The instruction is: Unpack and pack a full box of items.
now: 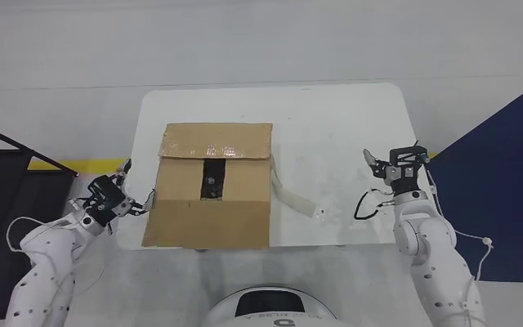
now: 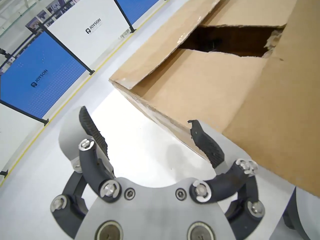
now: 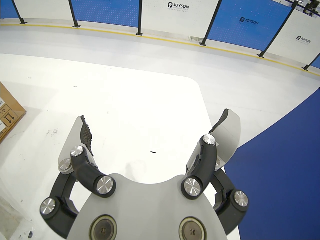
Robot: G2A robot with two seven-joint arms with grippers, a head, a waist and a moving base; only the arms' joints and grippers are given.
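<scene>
A brown cardboard box sits on the white table, left of centre, its top flaps mostly folded over. A narrow dark gap between the flaps shows something dark inside; I cannot tell what. In the left wrist view the box stands close, one flap raised. My left gripper is open and empty beside the box's left side, near the table's left edge. My right gripper is open and empty over the table's right edge.
A strip of pale packing paper or tape trails from the box's right side across the table. A corner of the box shows in the right wrist view. Blue and white partition panels ring the floor beyond.
</scene>
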